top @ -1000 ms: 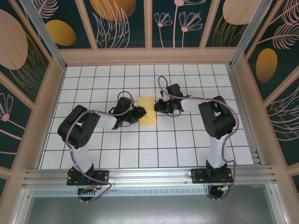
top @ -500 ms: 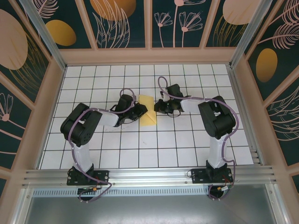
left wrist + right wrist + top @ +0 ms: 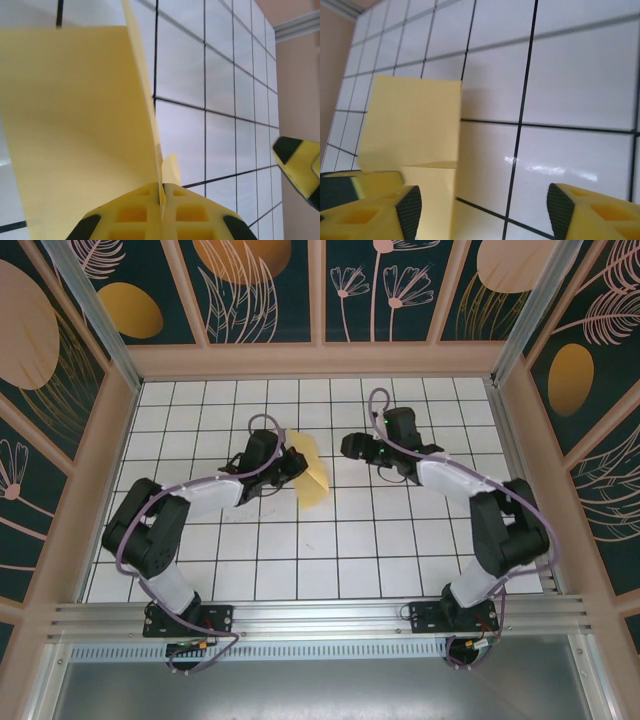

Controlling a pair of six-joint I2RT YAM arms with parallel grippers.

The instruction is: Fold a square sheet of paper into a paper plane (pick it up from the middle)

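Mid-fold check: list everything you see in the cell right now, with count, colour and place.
square sheet of paper: one, yellow, folded, about mid-table, one flap standing up in the left wrist view.
table: one, white tiles with black grid lines, under both arms.
wall panels: several, dark teal with peach and orange plant shapes, around three sides.
rail: one, silver metal, near edge, by the arm bases.
left arm, right arm: two, black and white with purple cables, reaching in from the near edge.
left claw: one, yellow pads with black tips, shut on the paper's edge.
right claw: one, same colours, open, right of the paper, not touching it.
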